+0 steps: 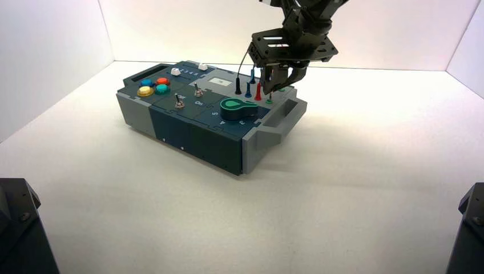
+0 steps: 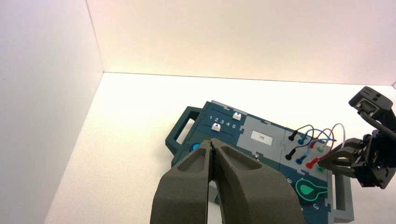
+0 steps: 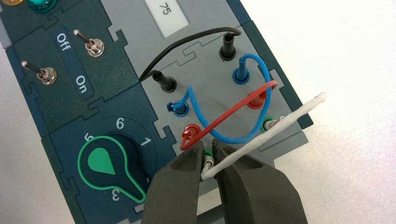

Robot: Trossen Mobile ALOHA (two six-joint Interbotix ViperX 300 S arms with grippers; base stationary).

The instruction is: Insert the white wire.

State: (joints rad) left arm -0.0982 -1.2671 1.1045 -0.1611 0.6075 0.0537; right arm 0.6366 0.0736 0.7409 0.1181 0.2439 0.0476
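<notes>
The white wire (image 3: pixel 261 136) runs as a pale line from my right gripper (image 3: pixel 208 164) across the grey socket panel (image 3: pixel 212 95). My right gripper is shut on its near plug (image 3: pixel 208 163), which stands at the near green socket (image 3: pixel 207 152) beside the knob. Whether the pin is seated is hidden by the fingers. A pale plug shows at the far green socket (image 3: pixel 269 124). In the high view the right gripper (image 1: pixel 278 85) points down at the box's (image 1: pixel 194 134) right end. The wire's arch also shows in the left wrist view (image 2: pixel 340 131). My left gripper (image 2: pixel 212 142) is shut and empty, held back from the box.
Black (image 3: pixel 187 41), blue (image 3: pixel 219 135) and red (image 3: pixel 233 109) wires arch over the same panel, close around the right fingers. A green knob (image 3: pixel 102 161), two toggle switches (image 3: pixel 93 46) and a display reading 75 (image 3: pixel 164 14) lie nearby. Coloured buttons (image 1: pixel 153 87) sit at the box's left end.
</notes>
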